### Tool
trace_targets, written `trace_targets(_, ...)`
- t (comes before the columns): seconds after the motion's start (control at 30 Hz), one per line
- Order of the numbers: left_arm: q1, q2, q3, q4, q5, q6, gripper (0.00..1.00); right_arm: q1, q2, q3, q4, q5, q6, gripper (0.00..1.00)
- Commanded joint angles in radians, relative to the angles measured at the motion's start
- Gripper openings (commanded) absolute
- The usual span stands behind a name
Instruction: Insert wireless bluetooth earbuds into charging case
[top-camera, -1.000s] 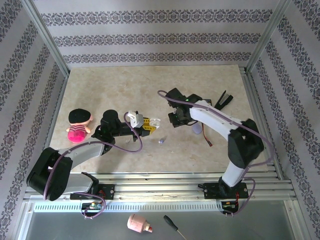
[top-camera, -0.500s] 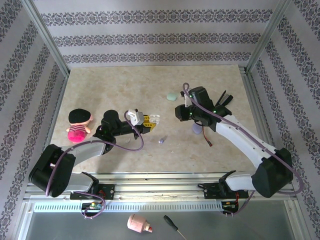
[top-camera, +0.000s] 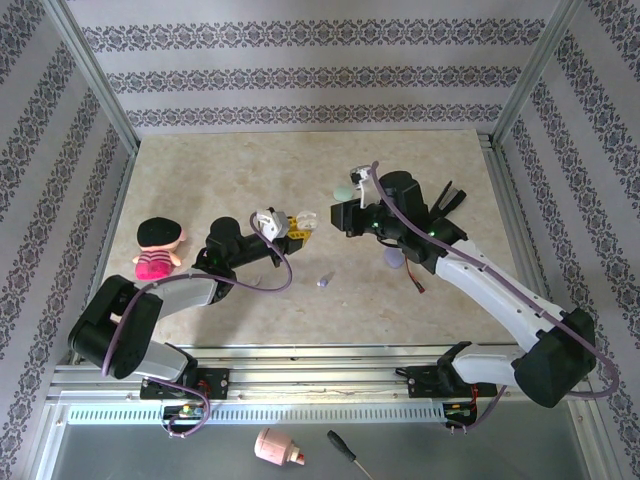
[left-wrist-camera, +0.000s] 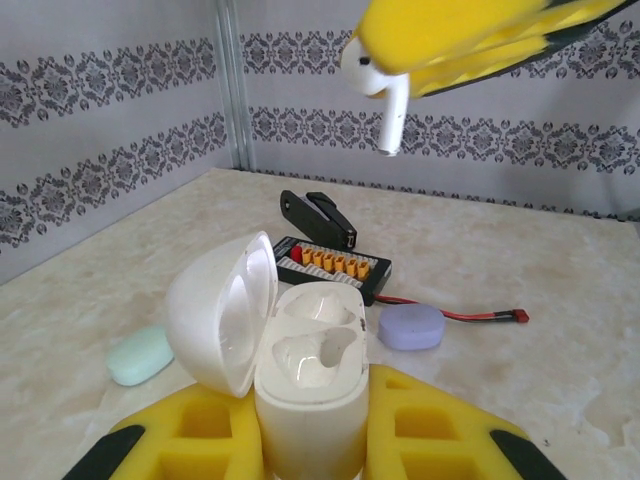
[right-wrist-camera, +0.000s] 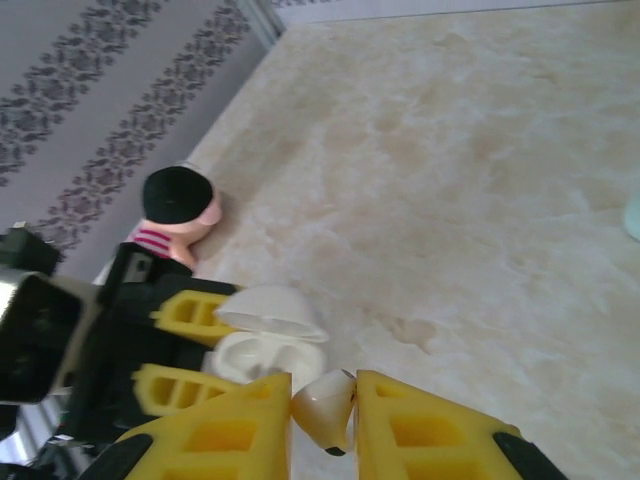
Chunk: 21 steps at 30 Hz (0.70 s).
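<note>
The top external camera looks steeply down from above and behind the arm bases (top-camera: 190, 385) at its bottom edge, seeing the whole beige marbled worktop (top-camera: 230, 180) from afar. The left wrist camera sits low behind the left hand (left-wrist-camera: 310, 435), facing level across the worktop toward the patterned wall (left-wrist-camera: 500, 140), very near the open white plastic charging case (left-wrist-camera: 300, 385). The right wrist camera tilts down past the right hand (right-wrist-camera: 322, 425). All three share that case. Both wrist views share the white stemmed earbud (left-wrist-camera: 385, 100). The overhead and right wrist views share the pink doll in a black cap (top-camera: 157, 250).
</note>
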Motion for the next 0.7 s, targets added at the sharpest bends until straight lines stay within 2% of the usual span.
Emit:
trace_targets(0.0,0.004,0.010,0.020,0.098,-0.012,-0.019,0.00,0.013,0.028,0.000,0.111,-0.053,0.052,0.20)
trace_targets(0.2,0.002,0.004,0.016,0.103,-0.006,-0.021,0.00,0.029,0.088,0.019,0.148,-0.101,0.075,0.20)
trace_targets(0.67,0.002,0.006,0.017,0.112,-0.009,-0.028,0.00,0.045,0.144,0.034,0.166,-0.116,0.072,0.19)
